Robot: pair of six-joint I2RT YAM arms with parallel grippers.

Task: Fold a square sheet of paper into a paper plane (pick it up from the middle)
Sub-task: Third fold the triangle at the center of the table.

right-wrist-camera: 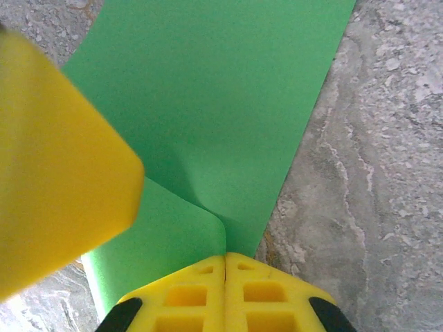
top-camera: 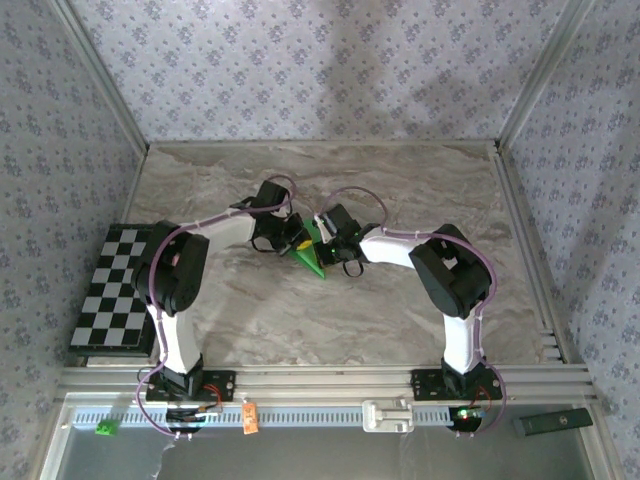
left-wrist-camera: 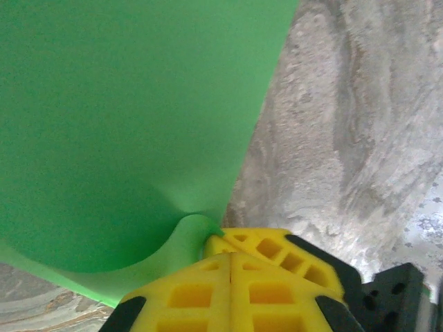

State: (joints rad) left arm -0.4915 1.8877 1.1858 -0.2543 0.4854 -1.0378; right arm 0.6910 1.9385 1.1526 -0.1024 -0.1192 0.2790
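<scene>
- At the left edge of the desk (top-camera: 330, 320) lies a checkered board (top-camera: 118, 290), well apart from the work.
- Mid-desk, the left gripper (left-wrist-camera: 225, 250) is pressed together on an edge of the green paper (left-wrist-camera: 124, 124), which curls up beside its tips.
- The paper sits between the 2 grippers. From above it reads as a narrow pointed wedge, tip toward the arm bases. Whether it rests on the desk I cannot tell.
- The right gripper (right-wrist-camera: 225, 257) is likewise closed, pinching the paper where 2 layers overlap.
- My judgement: the first folds are in and the shape is turning dart-like, with the wing folds and final creasing yet to do.
</scene>
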